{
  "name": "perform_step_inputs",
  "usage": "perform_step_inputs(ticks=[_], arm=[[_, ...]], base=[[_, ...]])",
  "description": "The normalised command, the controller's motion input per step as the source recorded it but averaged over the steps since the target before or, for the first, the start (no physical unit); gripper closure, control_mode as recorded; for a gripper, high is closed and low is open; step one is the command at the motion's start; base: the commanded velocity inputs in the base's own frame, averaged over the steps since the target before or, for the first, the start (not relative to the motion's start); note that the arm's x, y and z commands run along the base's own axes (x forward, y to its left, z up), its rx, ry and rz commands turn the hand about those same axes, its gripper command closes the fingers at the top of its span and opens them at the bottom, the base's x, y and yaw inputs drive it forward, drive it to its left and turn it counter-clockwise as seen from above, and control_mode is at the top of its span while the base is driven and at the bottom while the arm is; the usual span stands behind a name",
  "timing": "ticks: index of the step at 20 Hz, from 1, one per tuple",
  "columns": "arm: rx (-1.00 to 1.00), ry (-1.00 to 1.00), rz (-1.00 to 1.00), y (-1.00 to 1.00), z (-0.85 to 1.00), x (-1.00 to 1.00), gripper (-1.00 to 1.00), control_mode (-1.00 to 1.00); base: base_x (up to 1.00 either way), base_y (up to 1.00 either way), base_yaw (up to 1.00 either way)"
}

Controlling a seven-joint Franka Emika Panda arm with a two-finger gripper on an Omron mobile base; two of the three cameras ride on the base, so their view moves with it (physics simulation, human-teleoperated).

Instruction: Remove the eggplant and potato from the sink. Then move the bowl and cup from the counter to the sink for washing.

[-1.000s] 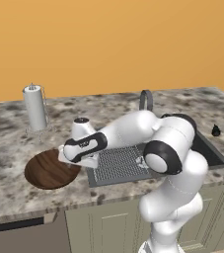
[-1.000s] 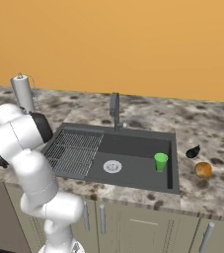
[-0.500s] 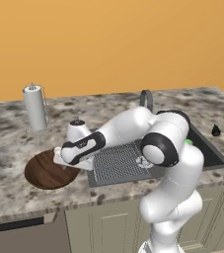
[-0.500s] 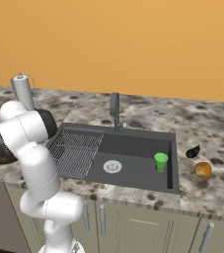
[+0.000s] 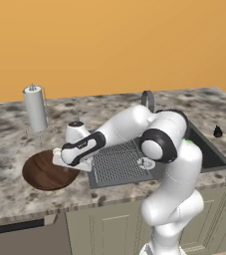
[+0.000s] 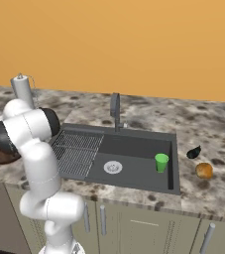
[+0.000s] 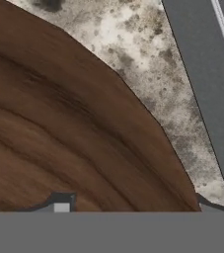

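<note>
Left of the sink (image 5: 204, 149), my gripper (image 5: 59, 160) had dropped to the wooden bowl's (image 5: 42, 172) rim; jaw spread unclear, vegetables already out.

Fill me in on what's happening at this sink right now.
The arm has its gripper down at the rim of the wooden bowl, which sits on the counter left of the sink. One finger is inside the rim and one outside, not yet clamped. The green cup stands in the basin; the eggplant and potato lie on the counter to its right.
</note>
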Motion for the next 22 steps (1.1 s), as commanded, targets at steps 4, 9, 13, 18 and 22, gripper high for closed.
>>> perform_step_inputs(ticks=[4, 9, 13, 18, 22], arm=[[0.01, 0.00, 0.00, 0.01, -0.06, 0.03, 1.00, -1.00], [0.10, 0.00, 0.00, 0.02, 0.03, 0.02, 1.00, -1.00], [0.10, -0.01, 0.00, 0.04, 0.18, 0.02, 1.00, -1.00], [0.06, 0.00, 0.00, 0.00, 0.25, -0.01, 1.00, -1.00], [0.03, 0.00, 0.00, -0.06, 0.24, -0.05, 1.00, -1.00]], base=[[0.00, 0.00, 0.00], [0.00, 0.00, 0.00], [0.00, 0.00, 0.00], [0.00, 0.00, 0.00], [0.00, 0.00, 0.00]])
